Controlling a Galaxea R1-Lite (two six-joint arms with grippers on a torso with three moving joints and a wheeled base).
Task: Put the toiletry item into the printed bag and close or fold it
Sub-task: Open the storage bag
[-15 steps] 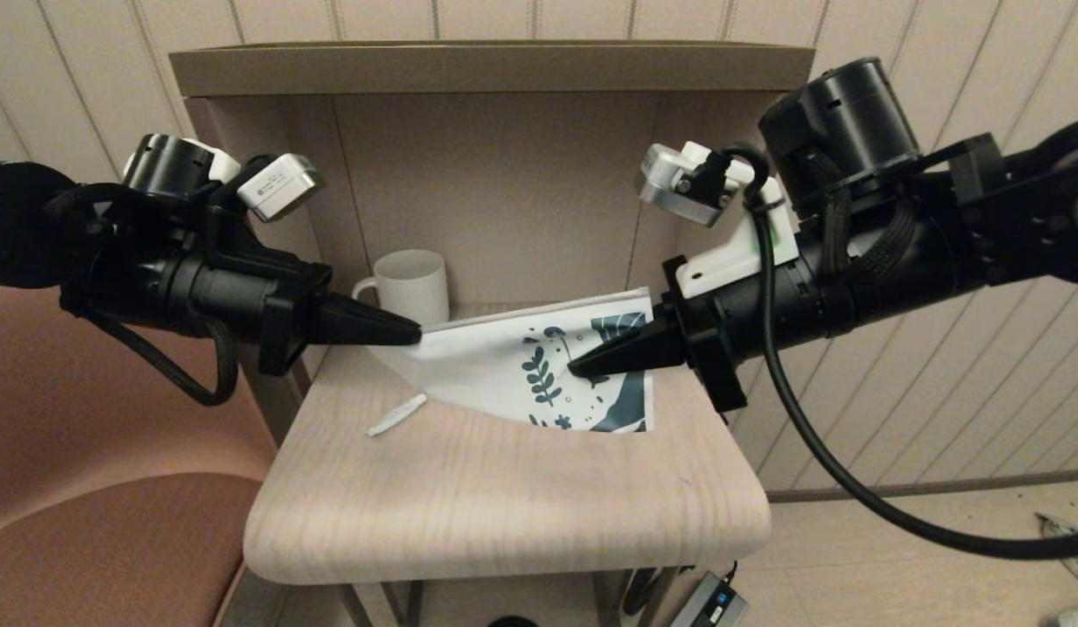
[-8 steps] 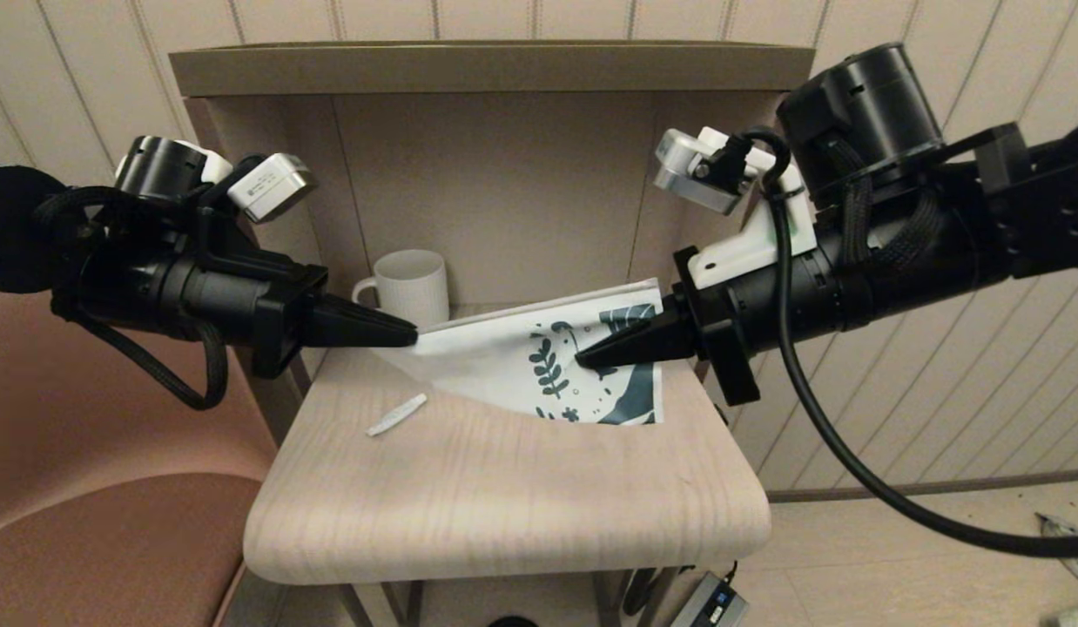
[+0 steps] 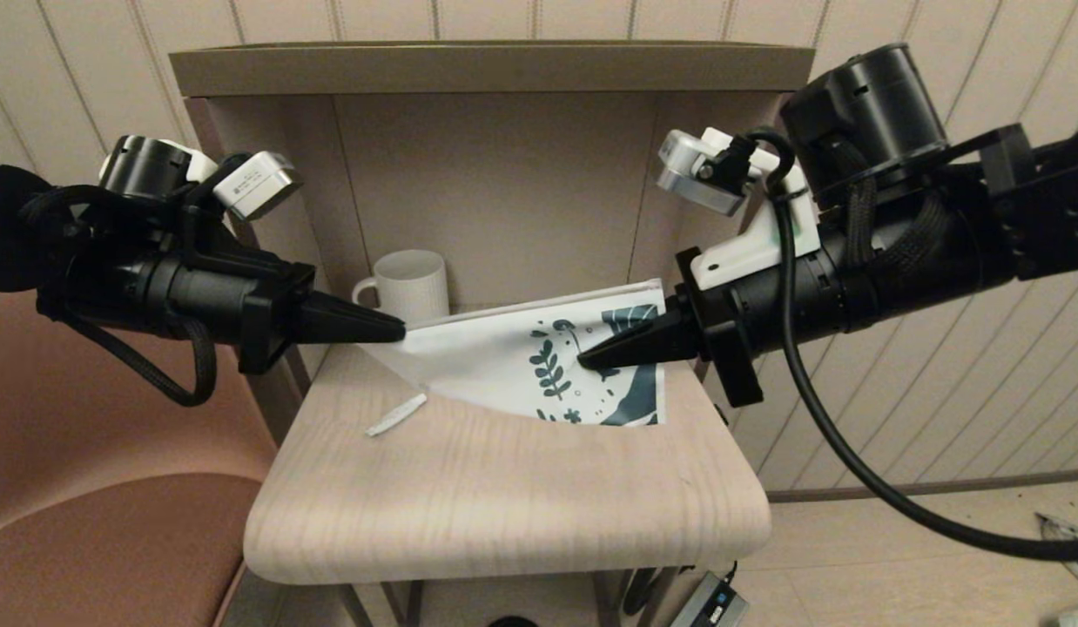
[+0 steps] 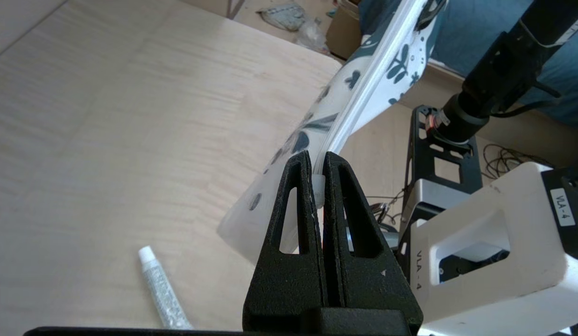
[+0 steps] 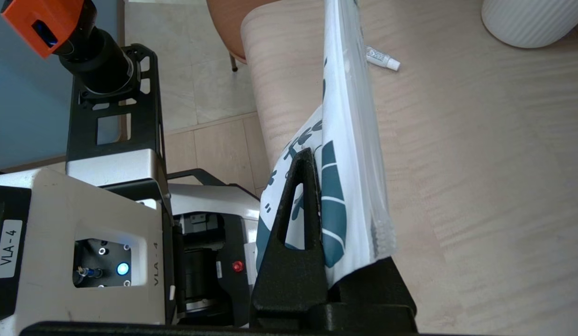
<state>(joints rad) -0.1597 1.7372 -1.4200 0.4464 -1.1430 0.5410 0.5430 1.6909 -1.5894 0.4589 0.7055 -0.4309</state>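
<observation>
Printed bag (image 3: 504, 353): light, limp film, clenched in my left fingers (image 4: 312, 186) at its slider, right fingers (image 5: 303, 186) at printed end.

Toiletry item (image 3: 397, 414): slim, light tube; take mid-body.

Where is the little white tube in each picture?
Head view: the toiletry item lies on the table, under the left gripper.
Left wrist view: the tube lies beside the gripper's fingers.
Right wrist view: its cap end peeks out behind the printed bag.
Shared landmark: the bag.

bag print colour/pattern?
Dark teal leaves and flowers on white printed bag; clearest in head view.
</observation>
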